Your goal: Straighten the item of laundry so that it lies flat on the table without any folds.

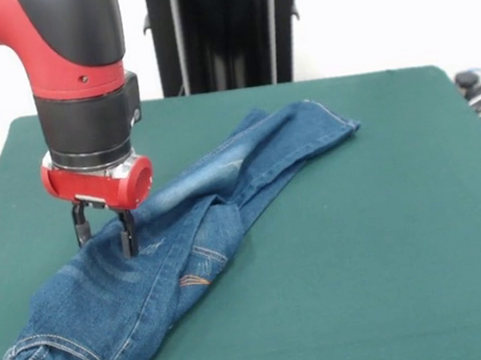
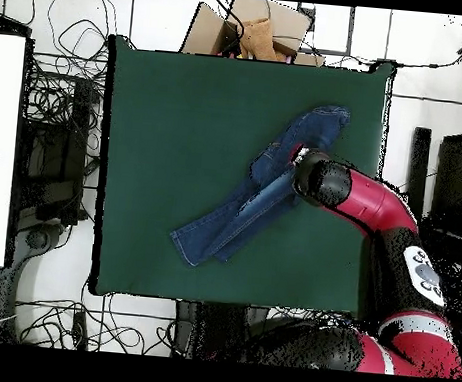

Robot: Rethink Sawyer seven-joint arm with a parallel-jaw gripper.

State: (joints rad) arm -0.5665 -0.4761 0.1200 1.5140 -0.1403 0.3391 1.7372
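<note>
I find the jeans (image 1: 180, 260) lying diagonally on the green bench (image 1: 392, 239), waistband at the near left corner in the front view and leg ends toward the far middle. They are not flat: one leg is folded over the other along the length, and the seat is bunched. My hand (image 1: 102, 228) stands upright over the upper seat, its two fingers (image 1: 127, 233) fully open, with tips touching the denim. I see no cloth clamped between them.
</note>
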